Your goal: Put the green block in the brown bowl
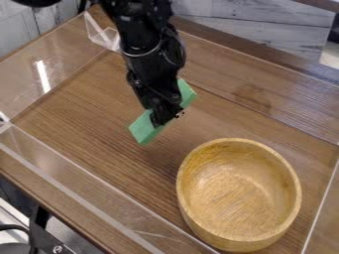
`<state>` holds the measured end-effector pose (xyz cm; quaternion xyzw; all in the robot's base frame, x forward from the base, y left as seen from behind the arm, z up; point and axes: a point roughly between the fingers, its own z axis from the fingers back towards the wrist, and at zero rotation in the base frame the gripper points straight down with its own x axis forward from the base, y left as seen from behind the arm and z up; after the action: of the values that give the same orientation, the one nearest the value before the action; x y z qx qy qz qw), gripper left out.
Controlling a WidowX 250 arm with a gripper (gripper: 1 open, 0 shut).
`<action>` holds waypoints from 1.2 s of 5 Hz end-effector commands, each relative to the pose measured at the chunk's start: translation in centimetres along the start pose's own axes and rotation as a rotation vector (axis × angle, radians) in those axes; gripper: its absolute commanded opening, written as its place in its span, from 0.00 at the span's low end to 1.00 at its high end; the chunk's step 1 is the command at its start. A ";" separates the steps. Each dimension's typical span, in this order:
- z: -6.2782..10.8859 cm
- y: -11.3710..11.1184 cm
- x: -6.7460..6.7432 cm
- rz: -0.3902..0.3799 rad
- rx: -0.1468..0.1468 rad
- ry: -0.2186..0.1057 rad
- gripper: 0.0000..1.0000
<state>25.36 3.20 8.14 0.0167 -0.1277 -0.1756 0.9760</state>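
The green block (146, 128) is a small bright green bar, tilted diagonally just above the wooden tabletop, left of centre. My black gripper (163, 111) comes down on it from above, its fingers clamped across the bar's middle. The bar's upper end (187, 95) shows behind the fingers. The brown bowl (240, 146) is wide, shallow and empty. It sits at the lower right, a short way right of and below the block, and does not touch it.
The wooden tabletop (79, 99) is ringed by low clear plastic walls (54, 159). The arm's black body (139, 30) rises toward the top of the view. A grey-white wood-plank wall stands behind the enclosure.
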 end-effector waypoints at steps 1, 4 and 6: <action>1.2 1.7 1.5 0.010 0.041 -0.073 0.00; 1.1 3.5 2.2 0.029 0.073 -0.128 0.00; 0.4 3.5 2.4 0.023 0.080 -0.160 0.00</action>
<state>27.96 5.27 8.33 0.0318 -0.1931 -0.1646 0.9668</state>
